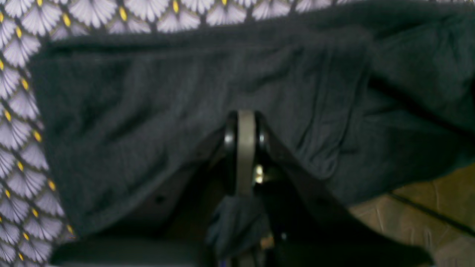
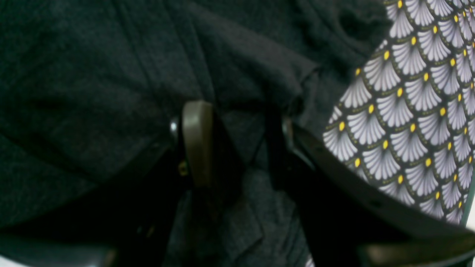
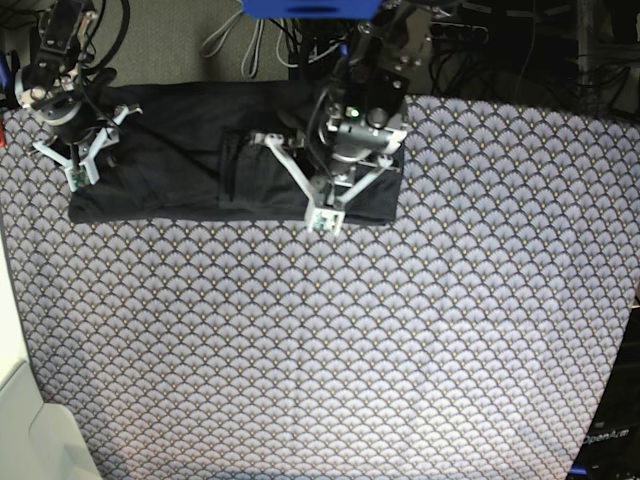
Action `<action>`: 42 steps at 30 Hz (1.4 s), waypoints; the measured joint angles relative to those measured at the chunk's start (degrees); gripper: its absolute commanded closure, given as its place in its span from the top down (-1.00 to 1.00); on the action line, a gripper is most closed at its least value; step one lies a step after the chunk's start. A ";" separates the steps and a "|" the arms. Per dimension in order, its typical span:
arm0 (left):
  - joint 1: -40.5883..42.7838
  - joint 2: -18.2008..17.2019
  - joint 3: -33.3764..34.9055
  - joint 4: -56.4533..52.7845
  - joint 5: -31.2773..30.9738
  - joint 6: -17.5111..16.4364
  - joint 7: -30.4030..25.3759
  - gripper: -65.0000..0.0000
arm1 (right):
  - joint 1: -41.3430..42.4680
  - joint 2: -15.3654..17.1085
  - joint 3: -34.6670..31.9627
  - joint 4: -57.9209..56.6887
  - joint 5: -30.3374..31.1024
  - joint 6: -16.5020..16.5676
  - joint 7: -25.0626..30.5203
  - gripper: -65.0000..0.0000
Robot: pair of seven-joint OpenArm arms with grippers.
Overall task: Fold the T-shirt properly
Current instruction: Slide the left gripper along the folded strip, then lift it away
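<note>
The dark T-shirt (image 3: 180,160) lies as a long folded band across the far part of the table, plain side up. My left gripper (image 3: 320,218) stands over its right portion near the front edge. In the left wrist view the left gripper (image 1: 245,122) has its pads pressed together, with the T-shirt (image 1: 130,122) lying flat on the table below them. My right gripper (image 3: 78,172) is at the shirt's left end. In the right wrist view the right gripper (image 2: 241,111) has its jaws apart, and T-shirt (image 2: 92,74) cloth lies under them.
The fan-patterned tablecloth (image 3: 320,350) covers the table in front of the shirt. Cables (image 3: 250,40) hang behind the far edge. A white object (image 3: 30,430) sits at the lower left. A brown surface (image 1: 426,207) shows past the cloth in the left wrist view.
</note>
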 measured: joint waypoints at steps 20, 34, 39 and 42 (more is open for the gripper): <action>-4.42 -4.20 7.04 -1.73 -10.34 -5.40 13.20 -0.99 | -0.02 0.02 -0.02 0.02 0.02 0.00 0.07 -0.25; -7.80 -9.53 -0.79 5.38 -11.74 -19.17 13.22 -0.99 | -0.09 0.76 -0.15 0.00 0.02 0.02 -0.13 -0.25; -8.79 -9.90 -1.11 -1.60 -11.13 -18.88 13.68 -0.99 | -0.07 0.76 -0.15 0.00 0.02 0.00 -0.13 -0.25; -9.55 -10.19 1.66 -2.23 -11.50 -18.95 13.40 -0.99 | -0.04 0.76 -0.15 0.00 0.02 0.00 -0.13 -0.25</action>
